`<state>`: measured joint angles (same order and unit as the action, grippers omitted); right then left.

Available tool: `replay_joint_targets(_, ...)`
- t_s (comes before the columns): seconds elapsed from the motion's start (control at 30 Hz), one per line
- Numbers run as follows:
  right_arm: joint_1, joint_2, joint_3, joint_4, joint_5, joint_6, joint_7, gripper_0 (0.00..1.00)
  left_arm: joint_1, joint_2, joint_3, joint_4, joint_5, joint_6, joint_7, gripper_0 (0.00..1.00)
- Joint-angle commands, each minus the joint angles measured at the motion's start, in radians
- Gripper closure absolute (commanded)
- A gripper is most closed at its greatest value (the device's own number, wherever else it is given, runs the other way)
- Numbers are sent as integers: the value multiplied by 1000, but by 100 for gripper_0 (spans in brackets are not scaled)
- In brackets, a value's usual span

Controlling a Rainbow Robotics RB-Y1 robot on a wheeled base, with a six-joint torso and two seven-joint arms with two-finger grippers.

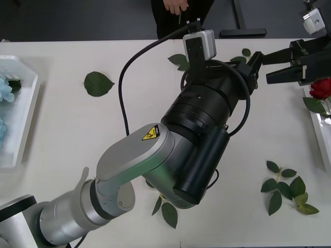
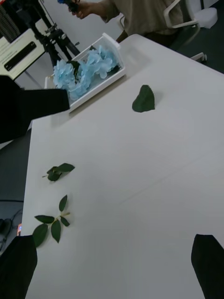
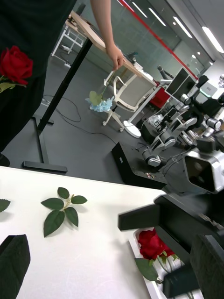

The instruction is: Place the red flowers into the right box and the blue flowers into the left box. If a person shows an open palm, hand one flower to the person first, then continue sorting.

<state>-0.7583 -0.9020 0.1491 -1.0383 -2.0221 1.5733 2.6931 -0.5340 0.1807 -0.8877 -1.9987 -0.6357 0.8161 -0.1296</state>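
Left gripper (image 1: pixel 257 66): at the end of the left arm, which reaches diagonally across the white table (image 1: pixel 93 134) toward its far right part; black fingers spread wide, nothing between them, as its wrist view shows with one finger at each lower corner. Right gripper (image 1: pixel 289 64): black, hanging above the table's right edge just beyond the left gripper's tips; fingers parted with an open gap, empty. Right box (image 1: pixel 319 129): narrow white rim at the table's right edge; a red rose (image 1: pixel 321 88) lies at its far end with a green leaf below the bloom, directly under the right gripper; in the left wrist view the same bloom (image 3: pixel 150 243) sits in the tray beneath the dark fingers. Left box (image 1: pixel 28 111): white tray at the table's left edge, holding pale blue flowers (image 1: pixel 5 90); the right wrist view shows the blue clusters (image 2: pixel 86 70) crowding that tray. Loose greenery on the table: a single large leaf (image 1: pixel 97 83) at the left centre, a leaf sprig (image 1: pixel 285 187) near the right front, small leaves (image 1: pixel 179 61) at the far side by the left wrist. Person (image 1: pixel 178 13): dark clothing, standing behind the far edge; in the left wrist view holding one red rose (image 3: pixel 15 64) against the dark clothing and one blue flower (image 3: pixel 100 103) hanging from a lowered hand (image 3: pixel 115 56).
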Motion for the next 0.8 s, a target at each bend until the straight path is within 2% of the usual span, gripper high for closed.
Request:
replay_joint_targets(0.03, 94, -95, -5, -146, -36, -36, 12, 4, 26, 6, -28, -20, -12, -11, 42, 0)
replay_joint_targets(0.17, 132, -124, -5, -197, -36, -72, 12, 4, 17, 45, -5, -49, 18, -12, 38, 0)
replay_joint_targets(0.33, 169, -158, -5, -230, -36, -119, 12, 4, 19, 111, 58, -133, 166, -14, 18, 0)
replay_joint_targets(0.53, 185, -198, -5, -252, -49, -127, 12, 4, 19, 221, 256, -268, 633, 112, -240, 0)
replay_joint_targets(0.67, 215, -222, -5, -298, -67, -142, 12, 4, 19, 279, 457, -321, 985, 253, -510, 0)
replay_joint_targets(0.8, 261, -242, -5, -367, -90, -190, 12, 4, 46, 321, 642, -331, 1255, 361, -789, 0)
